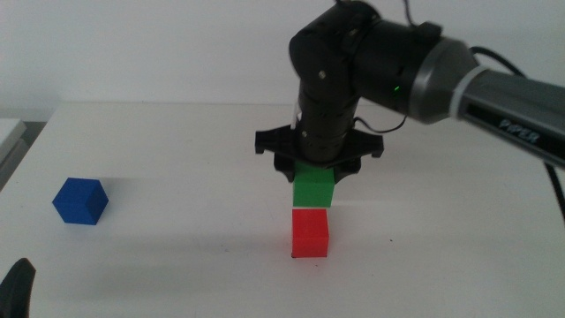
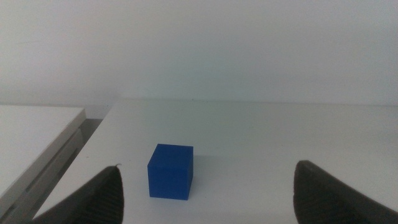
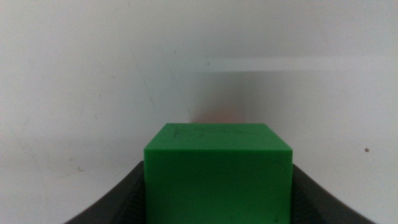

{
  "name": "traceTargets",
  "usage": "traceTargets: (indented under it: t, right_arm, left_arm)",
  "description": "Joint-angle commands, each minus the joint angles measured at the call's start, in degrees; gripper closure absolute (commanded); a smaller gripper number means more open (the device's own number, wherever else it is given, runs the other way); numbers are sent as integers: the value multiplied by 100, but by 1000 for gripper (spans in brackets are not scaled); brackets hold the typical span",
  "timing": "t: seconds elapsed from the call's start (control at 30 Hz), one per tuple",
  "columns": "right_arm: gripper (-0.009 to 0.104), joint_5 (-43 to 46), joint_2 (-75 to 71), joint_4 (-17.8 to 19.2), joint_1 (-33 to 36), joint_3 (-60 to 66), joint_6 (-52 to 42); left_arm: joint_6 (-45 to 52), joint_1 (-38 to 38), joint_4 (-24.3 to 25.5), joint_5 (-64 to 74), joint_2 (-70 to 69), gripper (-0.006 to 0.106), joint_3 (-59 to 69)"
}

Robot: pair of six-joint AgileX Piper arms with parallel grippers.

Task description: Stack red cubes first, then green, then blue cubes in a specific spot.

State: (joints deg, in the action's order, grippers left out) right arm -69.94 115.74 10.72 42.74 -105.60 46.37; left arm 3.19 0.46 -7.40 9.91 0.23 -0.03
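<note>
A white table [image 1: 177, 265] is seen from above and in front. Near the centre, a red cube [image 1: 310, 232] sits on the tabletop. Directly above it, at its 12 o'clock in the middle view, a green cube [image 1: 313, 187] is held by the right gripper [image 1: 316, 172], whose dark arm enters from 2 o'clock. The green cube's underside is clearly above the red cube's top; the two do not touch. In the right wrist view the green cube [image 3: 217, 174] is pinched between the two jaws, pressed against opposite side faces.

At 9 o'clock from the red cube, well apart, a blue cube [image 1: 80, 201] rests alone on the table. The left gripper [image 1: 18, 287] waits at the bottom-left corner of the middle view. In the left wrist view its jaws are spread wide, with the blue cube [image 2: 170, 171] ahead between them, untouched.

The spot's marks are not visible; they are presumably covered by the red cube.

The cubes are judged to be light, rigid and matte, so not very slippery. They are best gripped on two opposite flat side faces, near mid-height, squarely, so that no twisting occurs. The stack is likely to topple if the green cube is released off-centre.
</note>
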Motion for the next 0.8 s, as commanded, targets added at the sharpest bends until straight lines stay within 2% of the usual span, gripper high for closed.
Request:
traceTargets:
  t: [0.0,0.27,0.63,0.77]
  right_arm:
    - [64,-2,89,125,41,14,32]
    - [64,-2,311,147,144,14,10]
    - [64,-2,290,-36,179,119,-142]
    - [64,-2,54,80,188,545,-74]
  left_arm:
    - [0,-36,4,-69,-23,7,3]
    - [0,-36,4,-69,-23,7,3]
    - [0,-36,4,-69,-23,7,3]
    - [0,-36,4,-69,-23,7,3]
